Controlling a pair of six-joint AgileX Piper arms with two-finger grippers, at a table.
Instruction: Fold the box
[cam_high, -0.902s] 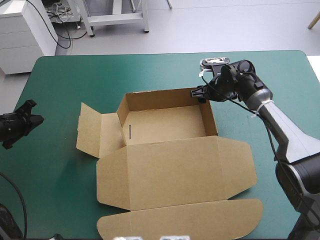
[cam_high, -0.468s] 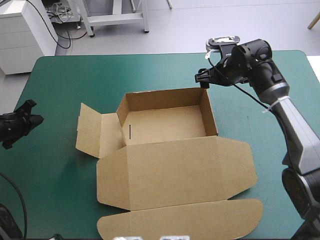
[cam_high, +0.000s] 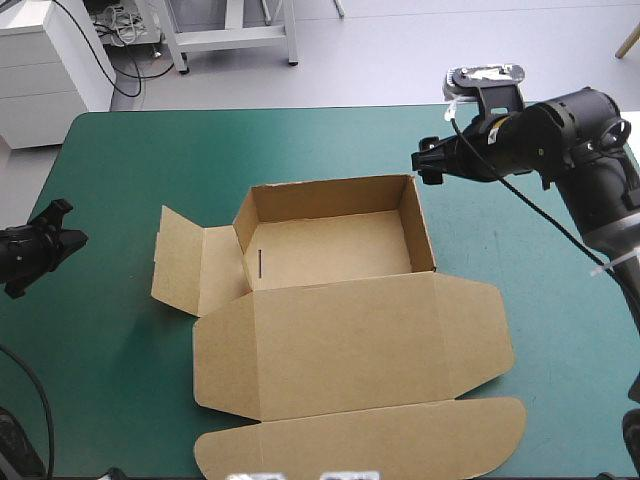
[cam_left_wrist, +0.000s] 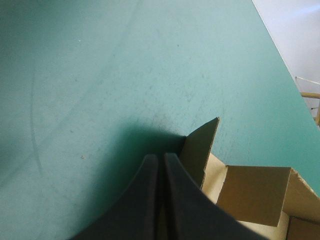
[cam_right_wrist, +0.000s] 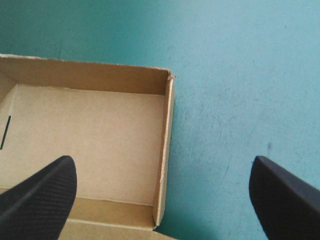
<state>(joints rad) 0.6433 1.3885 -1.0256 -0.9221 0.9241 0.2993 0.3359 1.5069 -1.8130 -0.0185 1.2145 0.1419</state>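
The box (cam_high: 330, 250) sits mid bench (cam_high: 140, 150), its lid (cam_high: 350, 345) flat toward the near edge. The right end effector (cam_high: 424, 160) is off its far right corner. The left end effector (cam_high: 70, 228) is at the left edge, well apart.

In the right wrist view the open brown board box (cam_right_wrist: 100, 135) is cut off, so most but not all of its tray shows. The black-finned right end effector (cam_right_wrist: 161, 162) appears only as two finger ends at the picture's corners, one covering part of the tray floor. In the left wrist view the black-finned left end effector (cam_left_wrist: 161, 157) hides part of the box's side flap, and the rest of the box runs out of the picture. In the high view the right end effector's fingers are too small to judge, and the near edge of the teal-green covered worktop (cam_high: 150, 160) is out of the picture.
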